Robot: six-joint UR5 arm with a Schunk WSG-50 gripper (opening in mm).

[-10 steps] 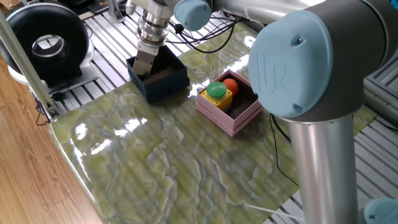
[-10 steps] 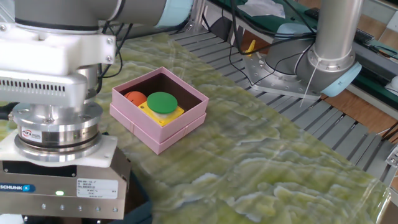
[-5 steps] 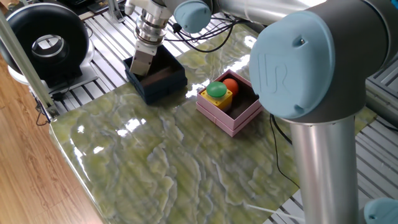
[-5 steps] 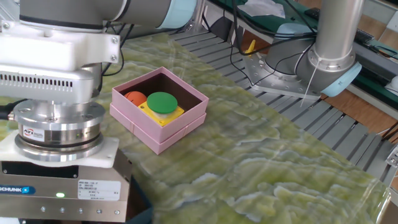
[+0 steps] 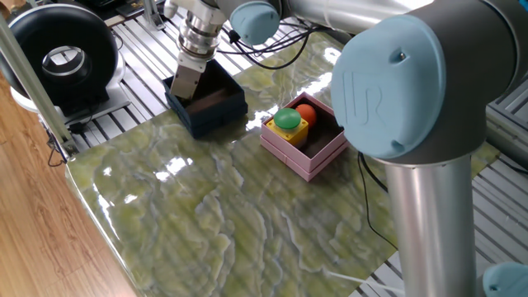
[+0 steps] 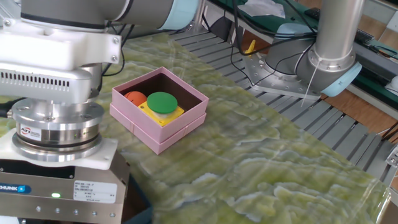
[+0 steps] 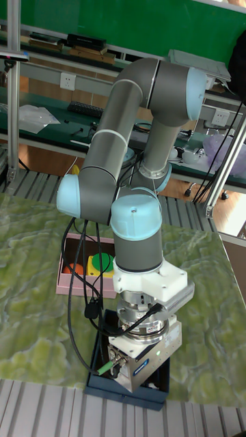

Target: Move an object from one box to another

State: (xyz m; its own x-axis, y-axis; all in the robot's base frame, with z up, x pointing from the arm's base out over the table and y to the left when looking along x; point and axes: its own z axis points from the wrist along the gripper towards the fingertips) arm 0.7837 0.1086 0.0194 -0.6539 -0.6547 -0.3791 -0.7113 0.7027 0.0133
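The dark navy box [image 5: 216, 109] stands at the back left of the marbled table, and its rim [image 7: 127, 398] shows under the arm in the tall view. My gripper [image 5: 184, 87] reaches down into its left side; the fingertips are hidden by the box wall and the gripper body [image 6: 57, 186], so what they hold cannot be seen. To the right stands the pale pink box [image 5: 307, 154] [image 6: 159, 138] [image 7: 76, 285]. It holds a yellow block with a green round top [image 5: 287, 121] [image 6: 162, 103] and an orange ball [image 5: 306, 112] [image 6: 134, 98].
A black round device [image 5: 59, 54] sits on the slatted frame left of the table. Cables [image 5: 272, 45] run behind the boxes. The arm's grey base column [image 5: 429, 223] stands at the right, with a wooden floor beyond the table's left edge.
The gripper and the navy box have shifted together a little to the left and back. The pink box and its contents have not moved.
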